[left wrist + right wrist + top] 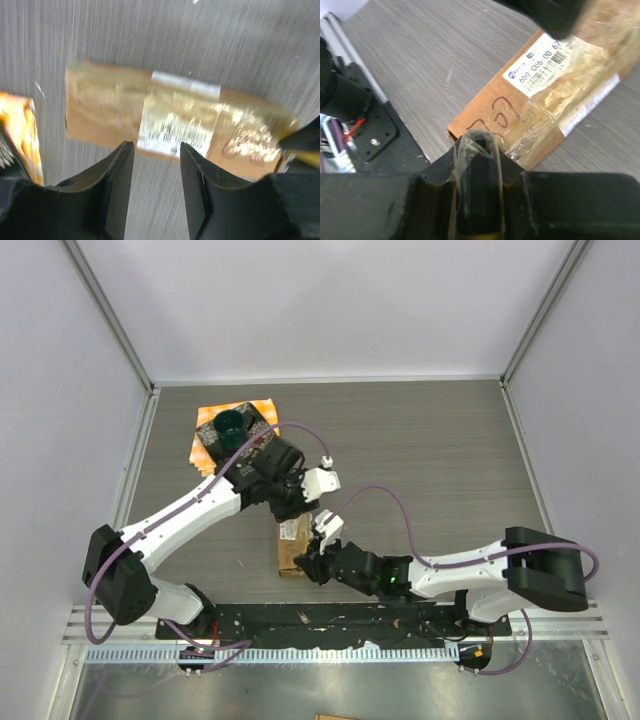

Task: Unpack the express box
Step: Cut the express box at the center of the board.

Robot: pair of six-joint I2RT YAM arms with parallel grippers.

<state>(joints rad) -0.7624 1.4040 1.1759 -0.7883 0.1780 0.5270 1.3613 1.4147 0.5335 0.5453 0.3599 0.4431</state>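
Express box (pixel 291 548) near ctr; dish (pixel 232 425) far L.

I am looking at a grey wood-grain worktop (pixel 430 450) lying between plain white walls (pixel 330 300). Toward its far left corner an orange cloth (pixel 212 412) is lying flat, and a dark round dish (pixel 232 423) is sitting on it. Along the near edge a black mounting plate (pixel 330 618) is running across, with a white toothed strip (pixel 330 653) lying just in front of it.
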